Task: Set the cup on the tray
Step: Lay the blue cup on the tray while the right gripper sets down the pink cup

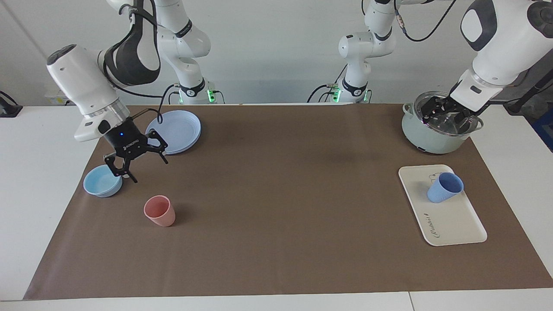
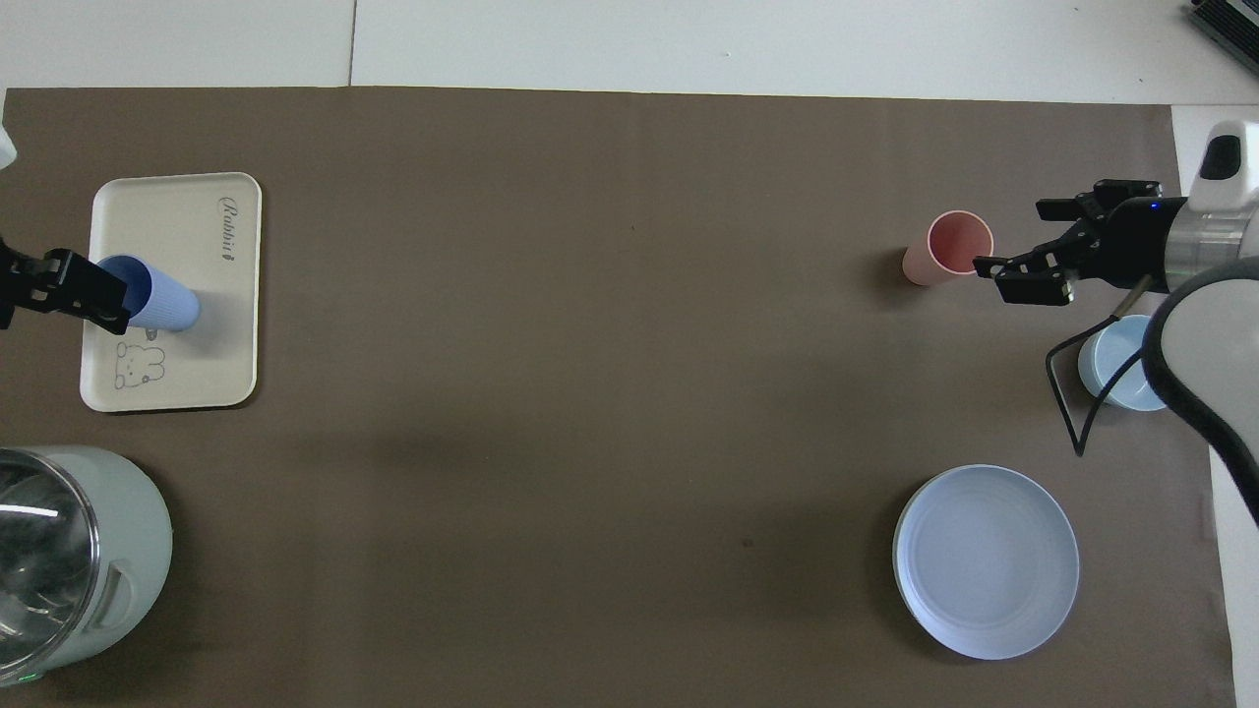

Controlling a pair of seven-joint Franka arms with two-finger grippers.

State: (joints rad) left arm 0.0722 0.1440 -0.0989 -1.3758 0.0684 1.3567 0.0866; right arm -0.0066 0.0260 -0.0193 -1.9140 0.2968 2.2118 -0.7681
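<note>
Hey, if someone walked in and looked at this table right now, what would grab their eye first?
Probably the blue cup, standing on the cream tray at the left arm's end of the table. The left gripper is up over the pale green pot. At the right arm's end, the right gripper, fingers open, hangs near the pink cup, with a light-blue bowl close by.

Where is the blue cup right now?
The cup stands on the tray, at the left arm's end of the table, beside the cartoon animal print and a little farther from the robots than the green pot.
</note>
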